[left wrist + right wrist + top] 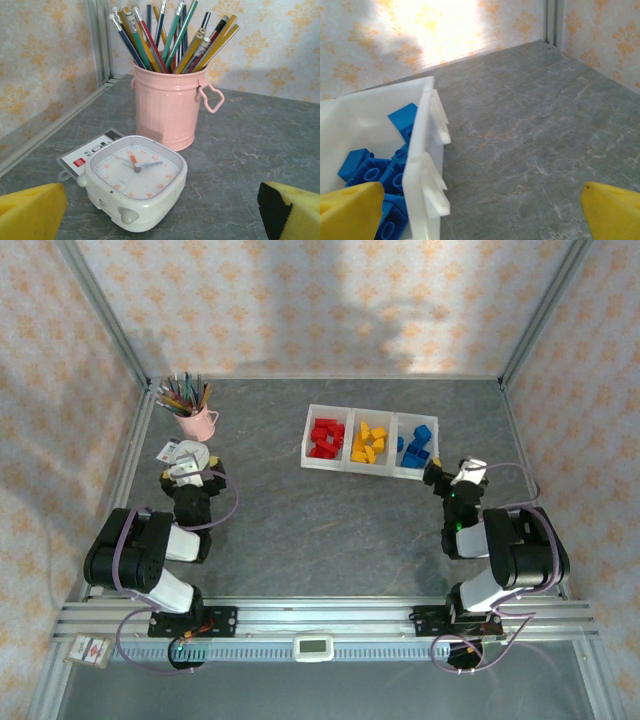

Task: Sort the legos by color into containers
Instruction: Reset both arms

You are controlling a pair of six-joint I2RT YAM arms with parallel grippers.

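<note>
containers: three joined white bins in one tray, at about 1 o'clock from the middle of the table, with the long side running from 9 to 3 o'clock
red legos: heaped in the bin at the 9 o'clock end of the tray
yellow legos: heaped in the middle bin
blue legos: in the bin at the 3 o'clock end, several lying hollow underside up in the right wrist view
left gripper: at about 9 o'clock from the table's middle and well apart from the tray; jaws spread wide, nothing clasped between them
left pads: yellow, one in each lower corner of the left wrist view, the one on the right with a black inner face
right gripper: at about 3 o'clock from the table's middle, near the tray's corner by the blue bin; jaws spread wide, nothing held
right pads: yellow; one sits over bare table, the other is low in front of the blue bin, with the tray's end wall standing between them
clock: small, white and square with rounded corners, lying face up on the table just ahead of the left gripper; whether a pad touches it cannot be told
card: white with a small red mark, flat on the table at the clock's 10 o'clock side, partly under it
pink mug: upright, just beyond the clock at 12 o'clock, its handle towards 3 o'clock
pencils: a bunch of many colours standing in the mug, fanned outwards
</note>
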